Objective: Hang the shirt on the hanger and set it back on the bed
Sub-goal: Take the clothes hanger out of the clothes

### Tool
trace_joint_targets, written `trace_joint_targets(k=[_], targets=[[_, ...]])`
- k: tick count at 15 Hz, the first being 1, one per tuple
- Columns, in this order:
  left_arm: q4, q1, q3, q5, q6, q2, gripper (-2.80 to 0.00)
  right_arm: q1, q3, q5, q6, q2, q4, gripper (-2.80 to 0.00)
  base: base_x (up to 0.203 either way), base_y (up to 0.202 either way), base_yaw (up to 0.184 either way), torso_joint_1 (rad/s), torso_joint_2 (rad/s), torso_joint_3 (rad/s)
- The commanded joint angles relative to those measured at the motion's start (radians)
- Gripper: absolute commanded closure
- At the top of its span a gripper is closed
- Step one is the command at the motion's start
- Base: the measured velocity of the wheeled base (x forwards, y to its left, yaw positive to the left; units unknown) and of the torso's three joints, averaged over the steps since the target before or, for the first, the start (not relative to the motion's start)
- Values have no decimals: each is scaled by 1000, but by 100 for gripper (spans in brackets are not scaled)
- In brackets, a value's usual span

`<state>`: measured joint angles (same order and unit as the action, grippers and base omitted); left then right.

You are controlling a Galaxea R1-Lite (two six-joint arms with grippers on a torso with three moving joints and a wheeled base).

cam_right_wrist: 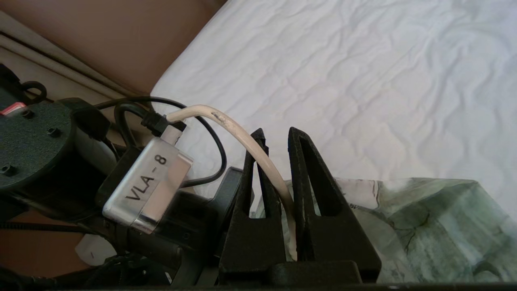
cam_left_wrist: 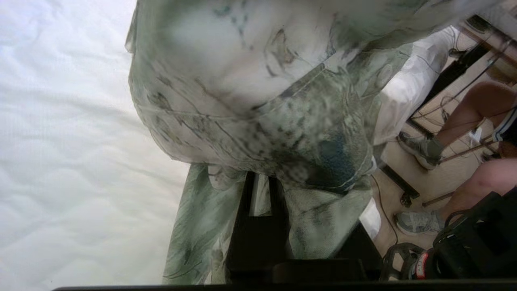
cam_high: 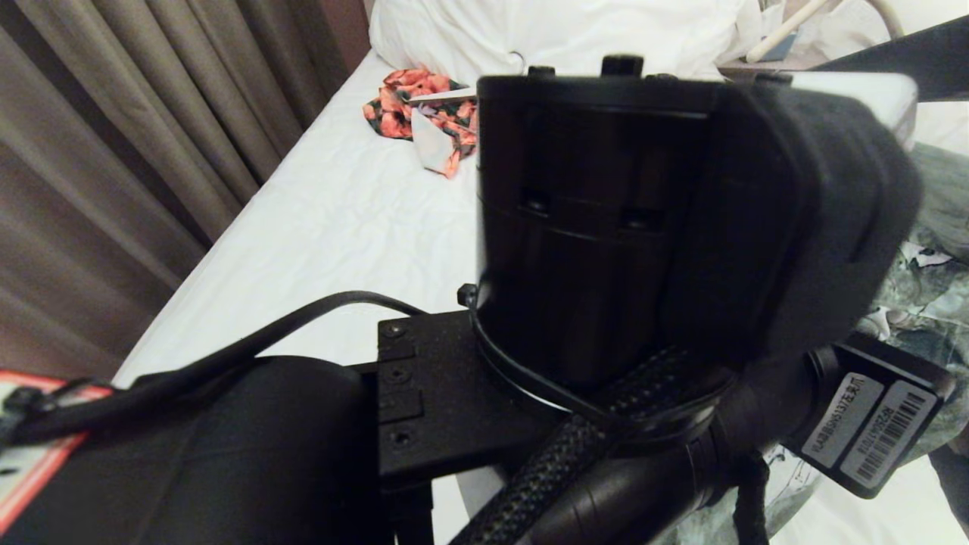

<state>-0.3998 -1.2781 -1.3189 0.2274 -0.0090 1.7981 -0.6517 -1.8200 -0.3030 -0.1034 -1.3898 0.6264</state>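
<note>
The green and white shirt [cam_left_wrist: 250, 93] hangs over my left gripper [cam_left_wrist: 278, 182], which is shut on its cloth; one black finger [cam_left_wrist: 258, 226] shows and the cloth covers the other. The cream wire hanger [cam_right_wrist: 242, 137] curves up between the fingers of my right gripper [cam_right_wrist: 276, 133], which is shut on it. Beside those fingers lies more of the shirt [cam_right_wrist: 424, 230], above the white sheet of the bed [cam_right_wrist: 363, 81]. In the head view a black arm [cam_high: 606, 227] fills the middle and hides my left gripper's fingers. Only an edge of the shirt [cam_high: 931, 303] shows at the right.
An orange-red floral garment [cam_high: 424, 113] with a flat white hanger [cam_high: 443, 96] lies near the pillows [cam_high: 560, 30]. Brown curtains [cam_high: 113, 151] run along the bed's left side. A person's legs and shoes [cam_left_wrist: 428, 149] and cables are on the floor past the bed's edge.
</note>
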Motion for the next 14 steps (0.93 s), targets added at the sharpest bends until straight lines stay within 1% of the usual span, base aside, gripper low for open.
trace_joint_targets(k=[1, 2, 8, 13, 14], targets=[[2, -3, 0, 3, 3, 9, -280, 0, 3, -2, -1, 15, -2, 0, 0, 0, 0, 0, 0, 0], [2, -13, 0, 3, 3, 9, -280, 0, 5, -2, -2, 17, -2, 0, 0, 0, 0, 0, 0, 0], [2, -14, 0, 3, 1, 14, -280, 1, 19, -1, -1, 32, -2, 0, 0, 0, 0, 0, 0, 0], [2, -9, -5, 17, 7, 15, -280, 1, 23, -2, 5, 32, -16, 0, 0, 0, 0, 0, 0, 0], [1, -8, -7, 33, 9, 17, -280, 3, 27, -3, 7, 32, -17, 0, 0, 0, 0, 0, 0, 0]])
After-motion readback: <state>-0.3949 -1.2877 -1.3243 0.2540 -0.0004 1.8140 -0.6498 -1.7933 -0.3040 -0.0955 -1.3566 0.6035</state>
